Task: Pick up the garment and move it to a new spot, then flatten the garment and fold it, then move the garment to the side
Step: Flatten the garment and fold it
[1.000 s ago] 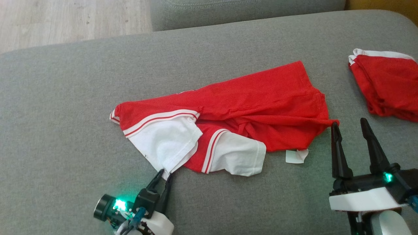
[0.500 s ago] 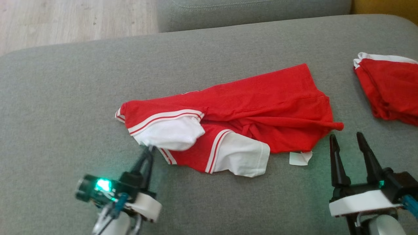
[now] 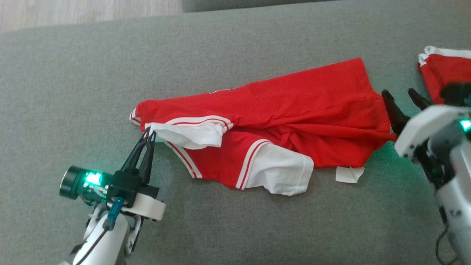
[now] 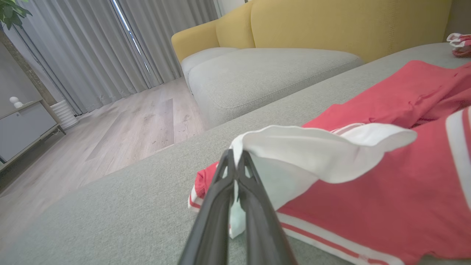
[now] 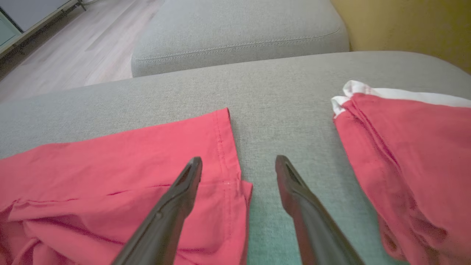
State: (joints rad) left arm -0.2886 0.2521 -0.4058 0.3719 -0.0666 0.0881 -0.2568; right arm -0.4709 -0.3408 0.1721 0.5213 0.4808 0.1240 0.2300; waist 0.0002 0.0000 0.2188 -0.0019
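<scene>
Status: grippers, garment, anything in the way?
Left gripper shut on white sleeve edge of garment. Right gripper open over red hem, no grip. Folded red garment lies apart, right side.

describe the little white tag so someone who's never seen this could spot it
On the wide grey cushion, the red and white garment lies spread in the middle. A small white tag sits at its near edge, toward the robot's right end. It is far smaller than the white sleeve to its left, and squarish.
</scene>
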